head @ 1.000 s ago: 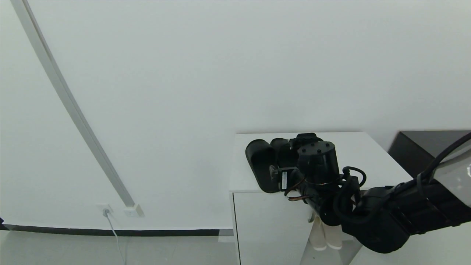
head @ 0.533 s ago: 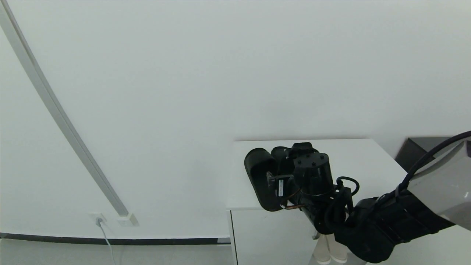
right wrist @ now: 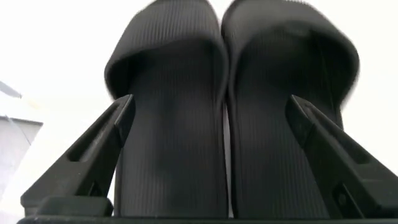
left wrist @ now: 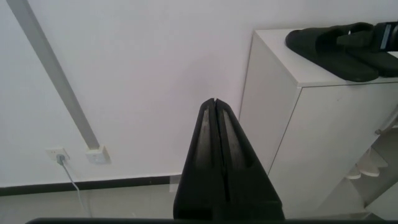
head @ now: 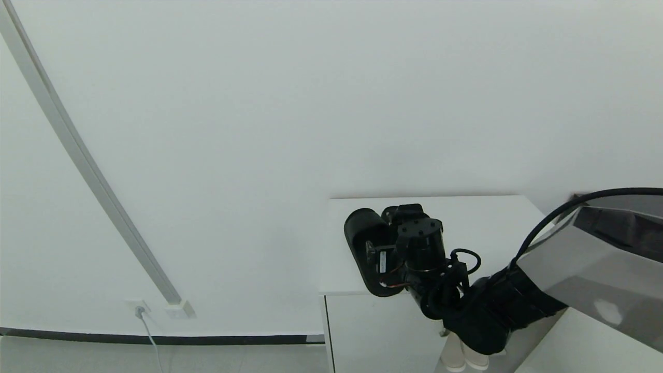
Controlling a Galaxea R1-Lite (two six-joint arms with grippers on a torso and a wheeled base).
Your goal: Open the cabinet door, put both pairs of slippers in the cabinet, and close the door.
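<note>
A: Where's the left gripper (left wrist: 214,143)?
B: Low centre of its wrist view, fingers pressed flat together, nothing in them

A: And the cabinet (head: 378,331)?
B: White, lower right of the head view. The black slippers (head: 361,246) lie side by side on its top, at the left end

A: The right gripper (right wrist: 210,102)?
B: At the slippers, spread wide, one finger on each side of the pair; whether it touches them I cannot tell

White wall (head: 290,103), grey trunking (head: 77,150) slanting down it, socket (head: 138,309) with plugged-in cable (head: 150,338) beside its foot, black skirting (head: 207,340) below.
</note>
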